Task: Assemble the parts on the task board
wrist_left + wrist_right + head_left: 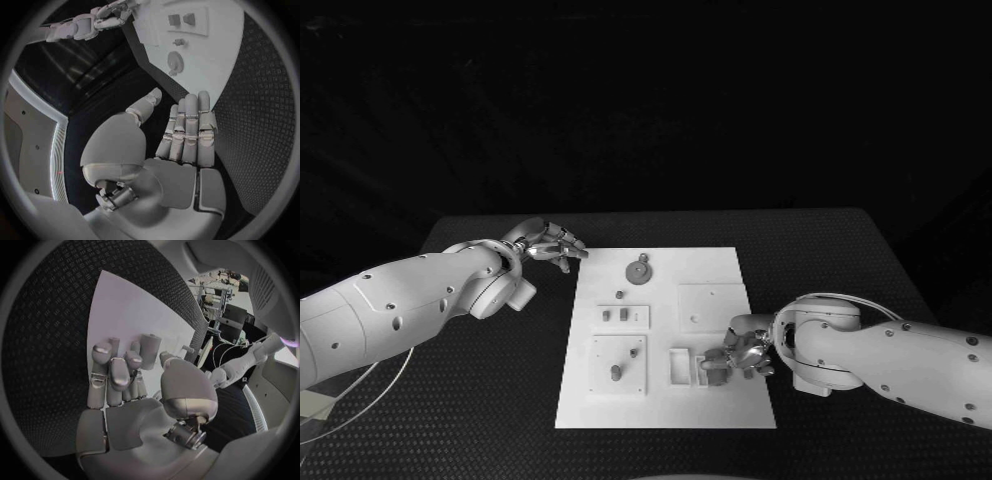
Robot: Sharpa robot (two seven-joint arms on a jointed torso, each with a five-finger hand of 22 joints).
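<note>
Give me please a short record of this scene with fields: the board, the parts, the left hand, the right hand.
board: white rectangular task board lying flat on the black table
parts: small grey pieces on the board, among them a round grey disc near its far end
left hand: silver left hand by the board's far left corner, fingers straight, holding nothing
right hand: silver right hand over the board's near right part, beside a small grey block; grip cannot be told

This looks like a robotics lab or test bay. A black table [661, 225] with a textured mat carries a white task board [718, 270], set against black drapes toward 12 o'clock in the head view. The right wrist view catches racks of equipment and cabling [226, 315] beyond the table.
</note>
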